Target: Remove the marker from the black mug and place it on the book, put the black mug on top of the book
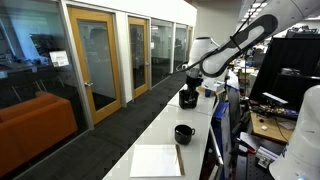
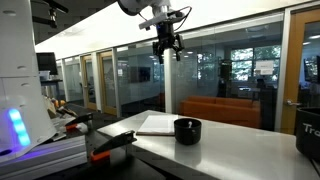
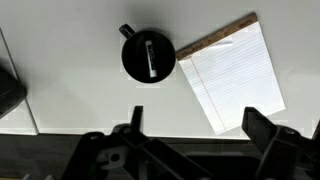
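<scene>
The black mug (image 3: 148,56) stands upright on the white table with the marker (image 3: 150,55) inside it, a thin stick lying below its rim. The mug also shows in both exterior views (image 1: 184,133) (image 2: 187,130). The book (image 3: 235,75) lies flat beside the mug, a white lined pad with a brown edge, also visible in both exterior views (image 1: 157,160) (image 2: 157,124). My gripper (image 3: 197,125) (image 1: 190,74) (image 2: 167,45) is open and empty. It hangs high above the table, well clear of mug and book.
A larger black vessel (image 1: 188,97) stands on the table further along, and a dark shape shows at the left edge of the wrist view (image 3: 8,92). The long white table (image 1: 150,125) runs beside glass walls. Cluttered desks (image 1: 270,120) flank its other side.
</scene>
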Motion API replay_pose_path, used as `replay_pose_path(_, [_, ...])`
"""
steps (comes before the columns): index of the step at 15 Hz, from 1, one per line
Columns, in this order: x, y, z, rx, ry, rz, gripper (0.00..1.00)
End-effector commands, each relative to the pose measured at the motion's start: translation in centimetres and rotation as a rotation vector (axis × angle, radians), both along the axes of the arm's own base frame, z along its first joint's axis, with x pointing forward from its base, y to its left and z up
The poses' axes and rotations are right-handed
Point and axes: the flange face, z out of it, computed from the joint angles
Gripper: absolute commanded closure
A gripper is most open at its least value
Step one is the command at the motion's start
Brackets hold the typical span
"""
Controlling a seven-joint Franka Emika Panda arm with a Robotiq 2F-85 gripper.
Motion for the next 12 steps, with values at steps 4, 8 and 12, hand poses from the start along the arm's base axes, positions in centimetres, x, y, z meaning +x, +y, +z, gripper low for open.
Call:
replay_pose_path(4, [1.6,-1.8,-5.9,-0.058,0.047,-0.066,0.0])
replay_pose_path(8, [2.6,-2.1,-7.9,-0.075,0.065,-0.084,0.0])
replay_pose_path(12, [3.7,-2.4,-9.3,-0.073,0.069,-0.095,0.0])
